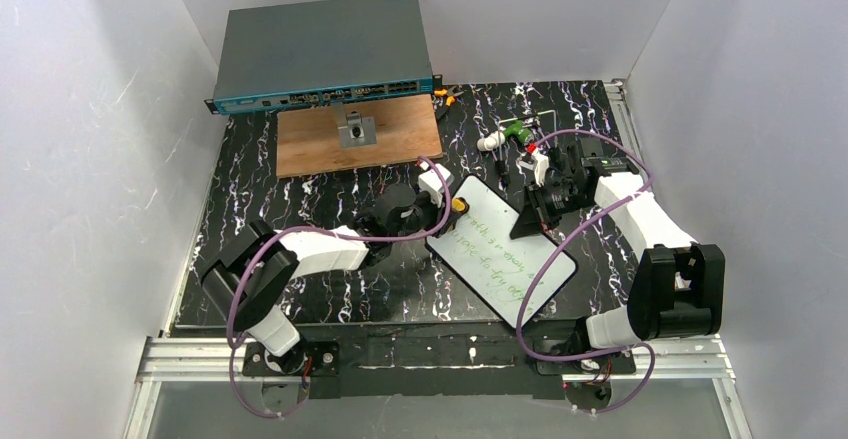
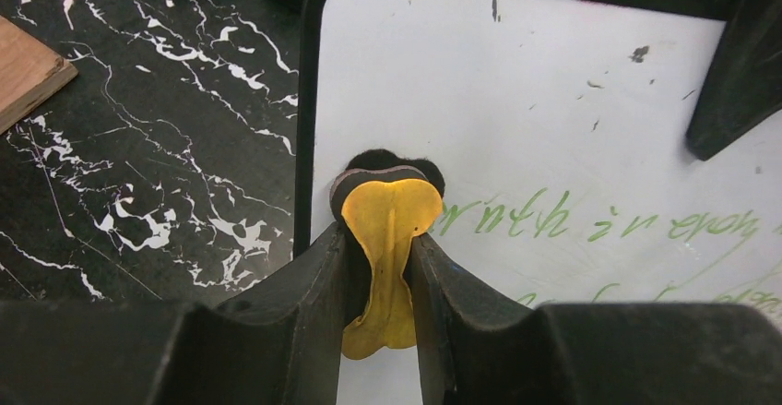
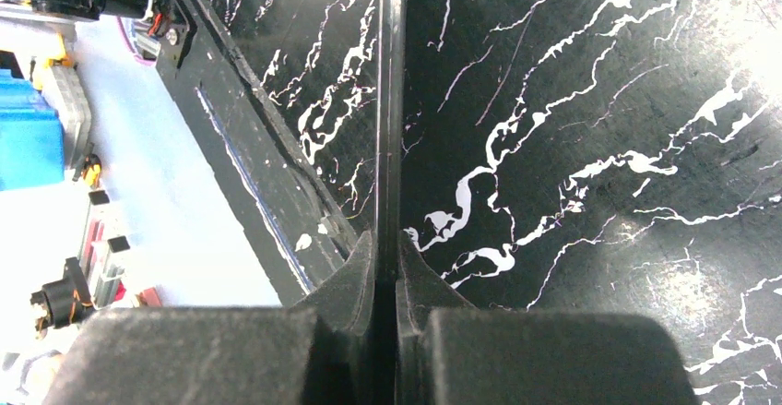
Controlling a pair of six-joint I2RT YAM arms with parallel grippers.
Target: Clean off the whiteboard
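Jaws of the left gripper [image 2: 378,242] pinch a yellow eraser [image 2: 392,204] by its waist. The eraser's dark felt pad faces the whiteboard [image 1: 493,211] and sits close inside the board's left rim, at the start of the first written line. The whiteboard is held up askew over the black marbled tabletop [image 1: 250,189], between the two arms and just ahead of their bases.

Green handwriting [image 2: 516,216] runs across the board in several lines. In the left wrist view the line level with the pad reads unbroken to its right, and a further line shows below it. The overhead view shows the writing covering the middle and near part of the board. The far strip carries no writing, only a few dark specks; whether it was wiped or never written on cannot be told.

By this evidence the erasing is at or near its start: the eraser is in hand and placed, and nearly all of the writing is left to clear.

Jaws of the right gripper [image 1: 527,221] are pressed together on the board's far right edge, seemingly steadying it.

Farther back lie a brown wooden board [image 1: 320,147] and a grey network switch [image 1: 320,44].
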